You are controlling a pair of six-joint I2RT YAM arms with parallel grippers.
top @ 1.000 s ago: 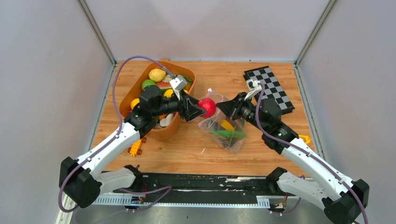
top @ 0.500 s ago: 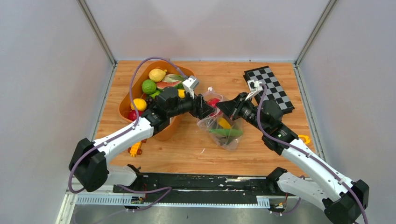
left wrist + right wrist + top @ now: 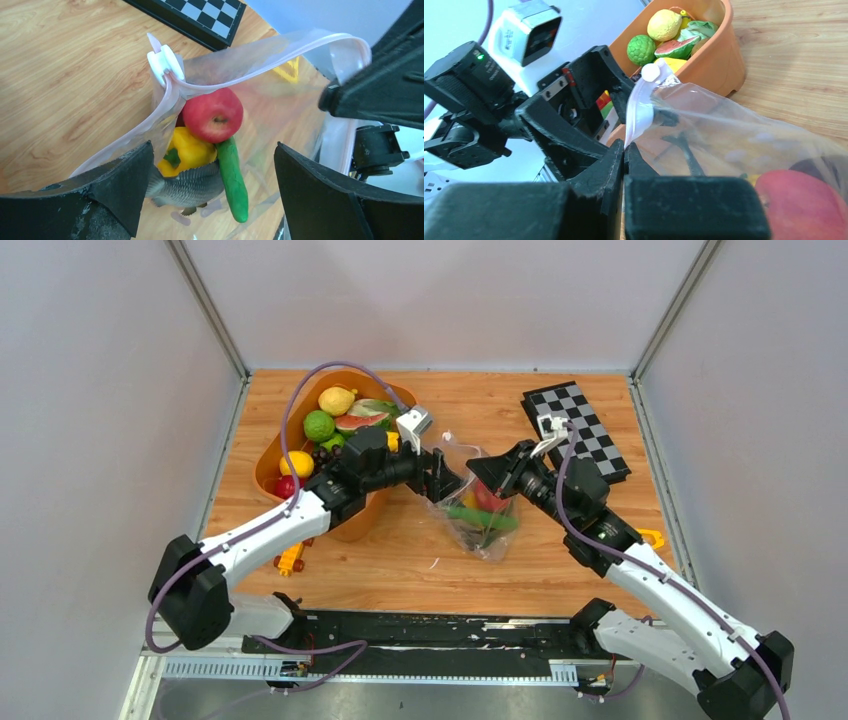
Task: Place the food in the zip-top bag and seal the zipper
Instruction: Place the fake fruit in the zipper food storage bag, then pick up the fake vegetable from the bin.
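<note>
The clear zip-top bag [image 3: 482,525] lies mid-table with its mouth held open. In the left wrist view a red apple [image 3: 212,115], a yellow pepper [image 3: 187,150], a green cucumber [image 3: 234,180] and a grey fish [image 3: 192,186] lie inside it. The zipper [image 3: 260,62] is unsealed, with its white slider [image 3: 161,61] at one end. My left gripper [image 3: 445,481] is open and empty at the bag's mouth [image 3: 212,146]. My right gripper [image 3: 480,468] is shut on the bag's mouth edge [image 3: 625,150] and lifts it.
An orange tub [image 3: 362,515] with more toy fruit stands at the left, also in the right wrist view [image 3: 714,60]. A folded chessboard [image 3: 580,430] lies at the back right. A yellow toy car [image 3: 290,558] sits near the front left.
My left gripper carried the red apple to the bag's mouth and opened. The apple now lies inside the bag. The right gripper kept its hold on the bag's edge.
</note>
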